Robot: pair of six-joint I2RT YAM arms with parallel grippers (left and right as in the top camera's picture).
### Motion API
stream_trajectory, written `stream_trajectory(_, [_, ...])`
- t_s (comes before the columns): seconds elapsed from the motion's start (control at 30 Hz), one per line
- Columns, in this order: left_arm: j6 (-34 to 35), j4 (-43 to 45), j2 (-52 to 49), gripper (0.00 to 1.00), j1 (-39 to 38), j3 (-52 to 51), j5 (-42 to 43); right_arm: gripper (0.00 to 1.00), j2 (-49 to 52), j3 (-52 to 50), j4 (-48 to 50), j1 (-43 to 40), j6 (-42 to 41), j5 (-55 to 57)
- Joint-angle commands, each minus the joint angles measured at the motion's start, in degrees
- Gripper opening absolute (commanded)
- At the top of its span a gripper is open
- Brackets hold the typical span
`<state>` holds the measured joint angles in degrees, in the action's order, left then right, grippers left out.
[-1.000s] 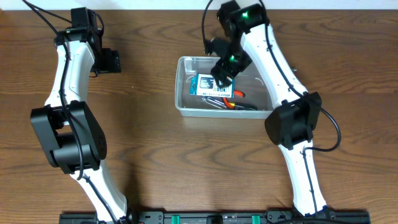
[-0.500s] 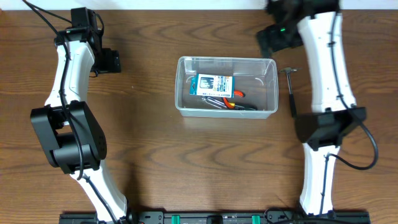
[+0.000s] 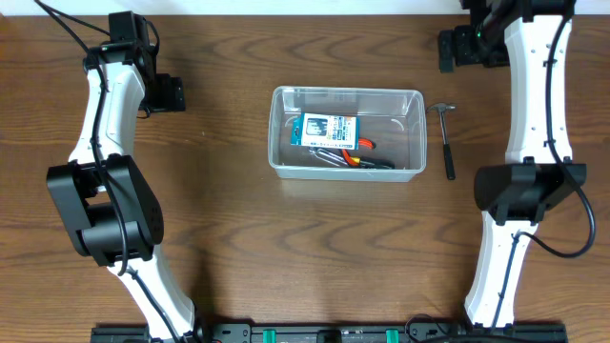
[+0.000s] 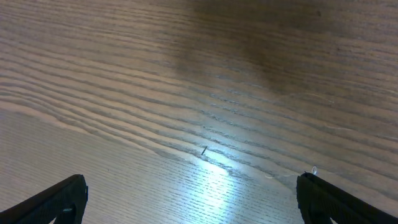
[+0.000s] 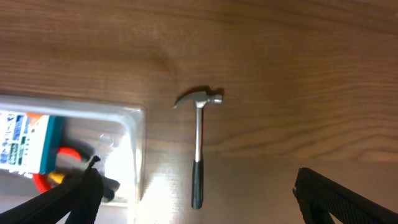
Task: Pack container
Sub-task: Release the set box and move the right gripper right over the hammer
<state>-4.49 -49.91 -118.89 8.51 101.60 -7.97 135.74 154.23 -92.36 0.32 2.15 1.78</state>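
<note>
- Overhead, finds container mid-table, box and red-handled tool inside; hammer outside, just beside right wall.
- Left wrist: shows left gripper spread wide over table.
- Right wrist: shows right gripper spread, empty, above hammer; clear of container wall when closing.

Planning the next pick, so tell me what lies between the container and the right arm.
A small hammer lies on the table between the container and the right arm, touching neither; the overhead view shows it.
</note>
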Motion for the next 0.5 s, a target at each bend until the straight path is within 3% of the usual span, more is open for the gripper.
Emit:
stream_trajectory(0.0, [0.09, -0.15, -1.03, 0.98, 0.04, -0.24, -0.87, 0.99, 3.85, -0.98, 0.9, -0.79, -0.81, 0.61])
stream_trajectory(0.23, [0.09, -0.15, -1.03, 0.98, 0.04, -0.24, -0.87, 0.93, 7.37, -0.98, 1.62, -1.53, -2.36, 0.52])
stream_trajectory(0.47, [0.09, -0.15, -1.03, 0.98, 0.04, -0.24, -0.87, 0.94, 7.85, -1.51, 1.53, -1.53, -1.7, 0.59])
